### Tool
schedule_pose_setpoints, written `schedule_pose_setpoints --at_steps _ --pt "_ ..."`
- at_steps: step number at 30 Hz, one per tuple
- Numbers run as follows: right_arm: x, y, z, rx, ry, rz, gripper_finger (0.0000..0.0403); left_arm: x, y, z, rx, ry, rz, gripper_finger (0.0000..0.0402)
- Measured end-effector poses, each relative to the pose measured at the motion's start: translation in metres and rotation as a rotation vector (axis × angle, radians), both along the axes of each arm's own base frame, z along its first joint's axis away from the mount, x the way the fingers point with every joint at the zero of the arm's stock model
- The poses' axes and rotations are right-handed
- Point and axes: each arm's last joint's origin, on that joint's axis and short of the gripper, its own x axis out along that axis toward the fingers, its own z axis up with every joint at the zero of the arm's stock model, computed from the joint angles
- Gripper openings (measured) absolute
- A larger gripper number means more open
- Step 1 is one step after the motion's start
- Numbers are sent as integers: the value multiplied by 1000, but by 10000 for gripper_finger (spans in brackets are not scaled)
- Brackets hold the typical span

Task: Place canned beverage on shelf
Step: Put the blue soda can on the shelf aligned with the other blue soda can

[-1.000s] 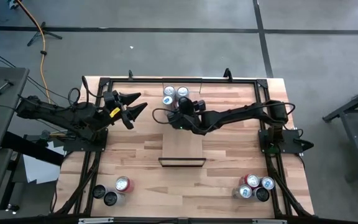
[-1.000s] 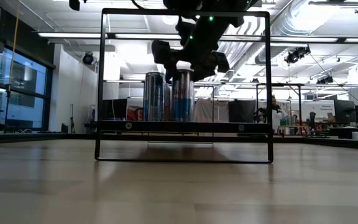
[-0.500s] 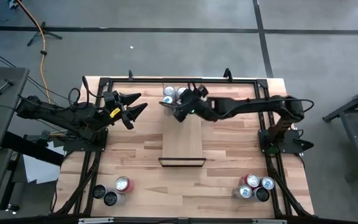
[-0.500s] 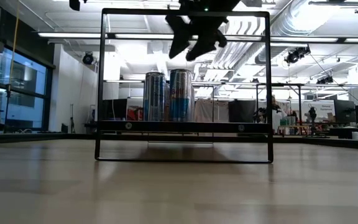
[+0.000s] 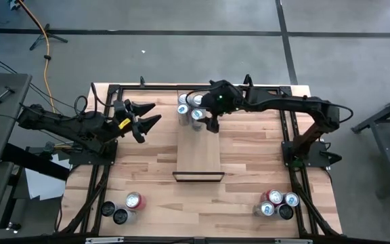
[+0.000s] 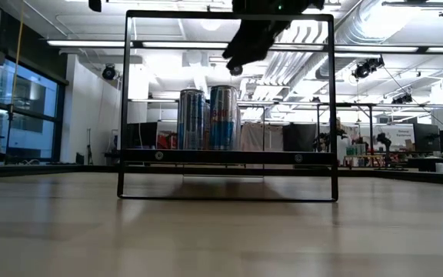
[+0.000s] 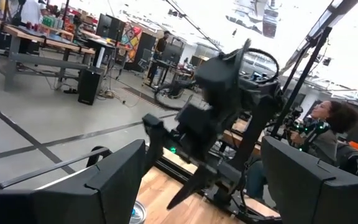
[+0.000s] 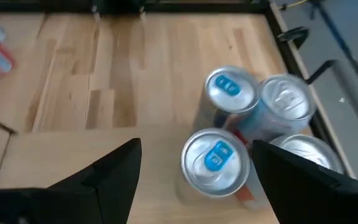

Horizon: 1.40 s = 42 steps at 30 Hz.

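Several silver and blue cans (image 5: pixel 189 107) stand upright on their bases at the far end of the shelf (image 5: pixel 198 146), a light-wood plank whose black frame (image 6: pixel 227 15) is at its near end. My right gripper (image 5: pixel 208 112) hovers open above the cans and just to their right, slanting down toward the table's left. In the right wrist view the nearest can top (image 8: pixel 215 155) shows below and between its fingers, untouched. In the low view my right gripper (image 6: pixel 237 55) hangs clear above the cans (image 6: pixel 210 118). My left gripper (image 5: pixel 144 116) waits open over the table's left side.
More cans stand in groups at the near left corner (image 5: pixel 124 207) and the near right corner (image 5: pixel 276 203). A black rail frame (image 5: pixel 181 87) runs round the tabletop. A person (image 7: pixel 331 124) sits beyond the table in the left wrist view.
My right gripper has risen from around the top of a can on the shelf, drawn back toward the table's far right, and rolled and tipped from pointing down to a slant. The can stays upright among the others.
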Motion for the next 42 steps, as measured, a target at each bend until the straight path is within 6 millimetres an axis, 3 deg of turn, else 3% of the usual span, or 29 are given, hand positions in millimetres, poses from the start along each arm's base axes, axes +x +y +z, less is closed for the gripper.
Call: schedule_pose_setpoints --at_steps 9,23,28,33,42 --pt "11 -18 -24 -33 57 35 291 0 0 0 0 -1 -2 278" --pt "25 -22 -50 -33 106 107 291 0 0 0 -8 -5 -4 278" --pt "26 -22 -52 -26 108 103 278 1 0 -1 -36 -14 -8 278" --pt "26 -21 -52 3 107 71 225 1 0 -1 -36 -10 -8 278" --pt "21 -7 -45 109 140 -149 225 1 0 -1 -38 -9 7 278"
